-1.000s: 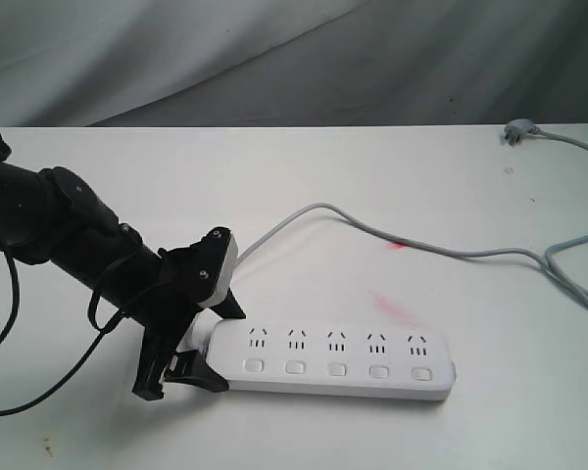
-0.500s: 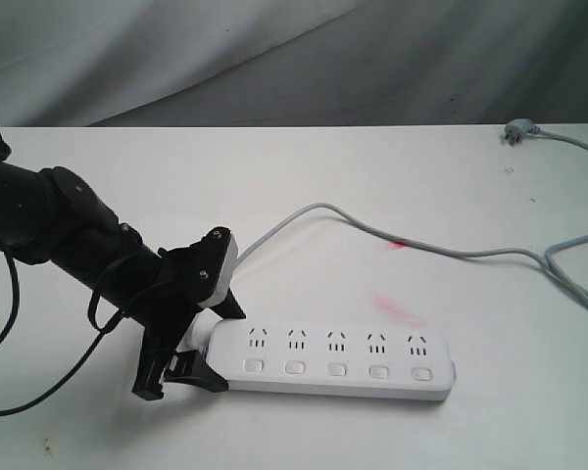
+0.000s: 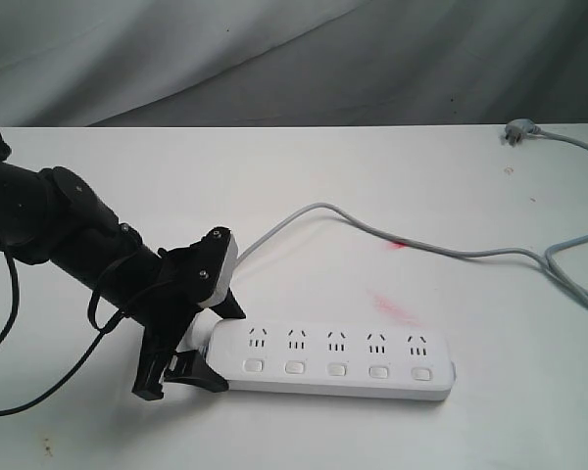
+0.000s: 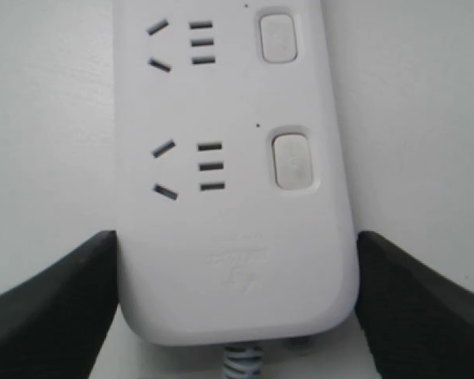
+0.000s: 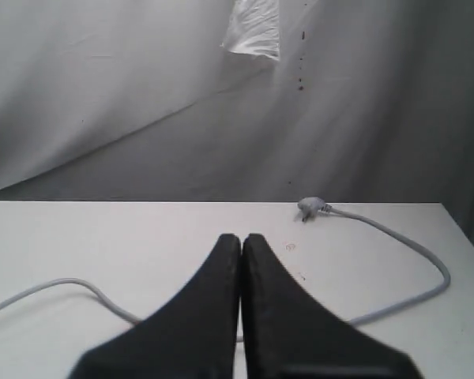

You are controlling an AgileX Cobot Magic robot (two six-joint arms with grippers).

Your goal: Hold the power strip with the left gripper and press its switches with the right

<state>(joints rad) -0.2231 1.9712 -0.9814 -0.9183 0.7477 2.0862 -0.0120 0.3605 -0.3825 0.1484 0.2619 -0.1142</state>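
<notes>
Tabletop [image 3: 392, 186], white and broad, carries the whole scene. Over it reaches the thick black arm [image 3: 69, 230] that bears the left gripper [image 3: 225, 348]. Its two fingers [image 4: 55, 316] stand wide apart and press against the long sides of the power strip [image 3: 343, 357], so the cord end of the bar is clamped between the jaws. The rest of the white bar runs straight out ahead of them, flat on the table.

The grey-white cord [image 3: 421, 245] comes out of the strip between the left jaws, passes back beside that gripper, then curves well away across the table. A plug [image 3: 517, 132] lies far beyond the jaws.

The right gripper [image 5: 241, 238] shows only in its own wrist view, jaws pressed flat together and holding nothing. A stretch of cord and the plug lie ahead of its tips.

The switches [image 3: 336, 369] sit five in a row along the strip, untouched, the nearest one [image 4: 292, 160] just ahead of the left jaws. Faint red smears [image 3: 397, 305] mark the table beside the strip, well ahead of those jaws.
</notes>
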